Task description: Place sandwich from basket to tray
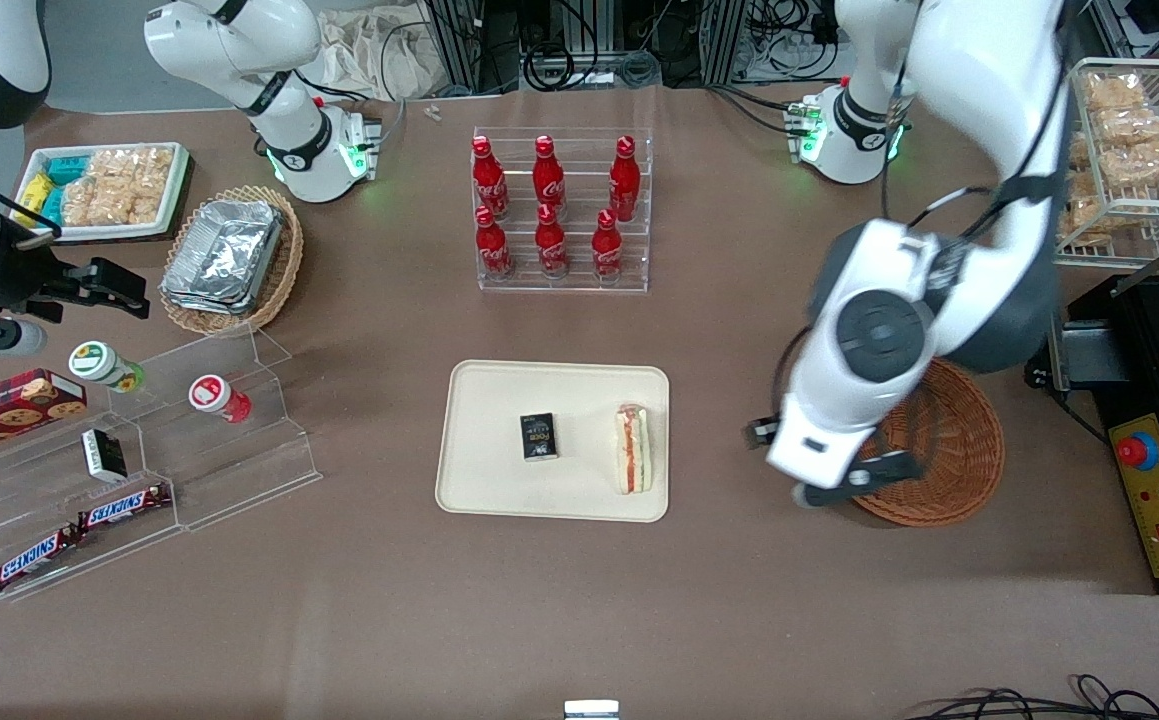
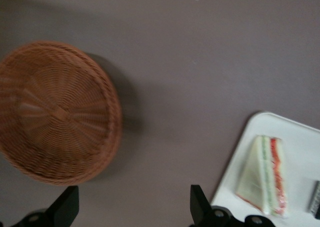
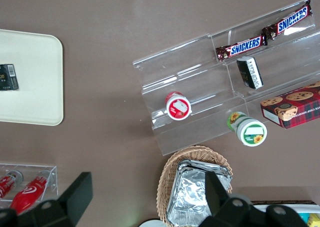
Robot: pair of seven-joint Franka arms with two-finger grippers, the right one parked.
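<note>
The sandwich [image 1: 631, 449] lies on the cream tray [image 1: 495, 398], near the tray edge that faces the working arm's end; it also shows in the left wrist view [image 2: 265, 174] on the tray [image 2: 300, 137]. The round reddish-brown basket [image 1: 954, 450] holds nothing in the left wrist view [image 2: 55, 112]; the arm covers part of it in the front view. My left gripper [image 1: 819, 478] hangs above bare table between the tray and the basket. It is open and empty [image 2: 132, 202], with the jaws wide apart.
A small black box [image 1: 539, 437] lies on the tray beside the sandwich. A clear rack of red cola bottles [image 1: 559, 210] stands farther from the front camera than the tray. A clear stepped shelf with snacks [image 1: 139, 470] and a tan oval basket with foil containers [image 1: 229, 258] are toward the parked arm's end.
</note>
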